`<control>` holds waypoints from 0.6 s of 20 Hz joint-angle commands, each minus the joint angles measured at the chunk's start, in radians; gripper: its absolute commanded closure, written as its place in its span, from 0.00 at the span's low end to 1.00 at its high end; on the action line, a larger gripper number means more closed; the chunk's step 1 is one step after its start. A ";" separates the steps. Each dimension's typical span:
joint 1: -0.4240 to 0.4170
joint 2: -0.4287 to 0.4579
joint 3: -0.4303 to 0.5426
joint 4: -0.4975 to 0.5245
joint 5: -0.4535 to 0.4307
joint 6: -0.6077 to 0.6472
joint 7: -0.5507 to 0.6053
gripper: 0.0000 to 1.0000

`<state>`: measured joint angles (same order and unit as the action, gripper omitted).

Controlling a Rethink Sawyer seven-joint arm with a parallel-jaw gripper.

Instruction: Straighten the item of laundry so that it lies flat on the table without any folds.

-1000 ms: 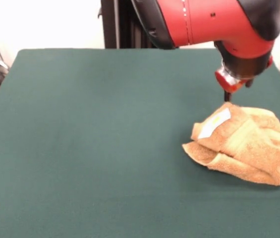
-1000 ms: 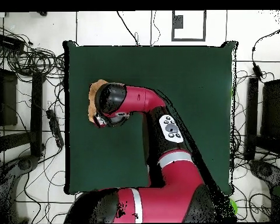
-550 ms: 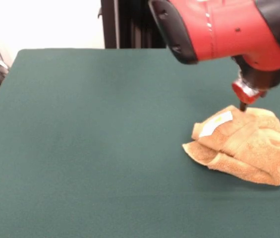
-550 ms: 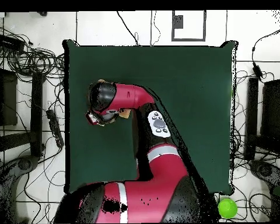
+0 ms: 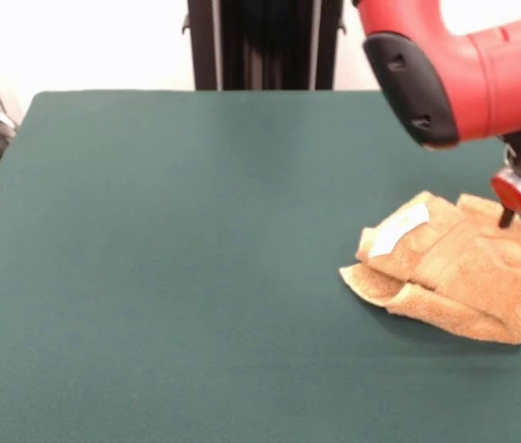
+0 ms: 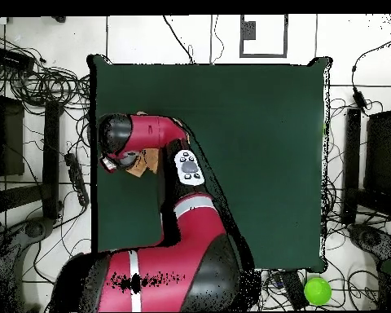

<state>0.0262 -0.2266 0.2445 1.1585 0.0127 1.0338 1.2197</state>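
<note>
The gripper (image 5: 505,219) hangs under the red wrist with one dark tip pressing onto — or just above — the top of the towel (image 5: 449,272). Only that one tip shows in the front view, and the overhead view hides it beneath the arm (image 6: 142,134), so whether the tool is spread or closed cannot be told, but it is not gripping any cloth.

Judged from how things lie, the straightening has not really begun: the golden-orange towel is bunched in a thick, layered heap, nowhere near flat. All the work is left — a free edge or corner has to be found, drawn outward, and the stacked folds opened one after another.

The heap sits on the table (image 5: 177,258) close to its right edge in the front view, about midway between the near and far edges, with a wide stretch of green cloth to its left. At least two or three layers overlap; a rolled fold runs along the near side, and the white label (image 5: 398,229) lies face up on the upper left flap. The terry looks soft and limp, so it should probably drag and drape rather than spring open.
</note>
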 commanded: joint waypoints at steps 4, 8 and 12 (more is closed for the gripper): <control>0.036 0.029 -0.003 -0.072 0.052 0.008 0.293 0.00; 0.010 0.067 0.010 -0.157 0.046 0.143 0.227 0.00; 0.008 0.094 0.017 -0.232 0.011 0.273 0.151 0.00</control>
<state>0.0358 -0.1551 0.2445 1.0130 0.0114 1.1847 1.2197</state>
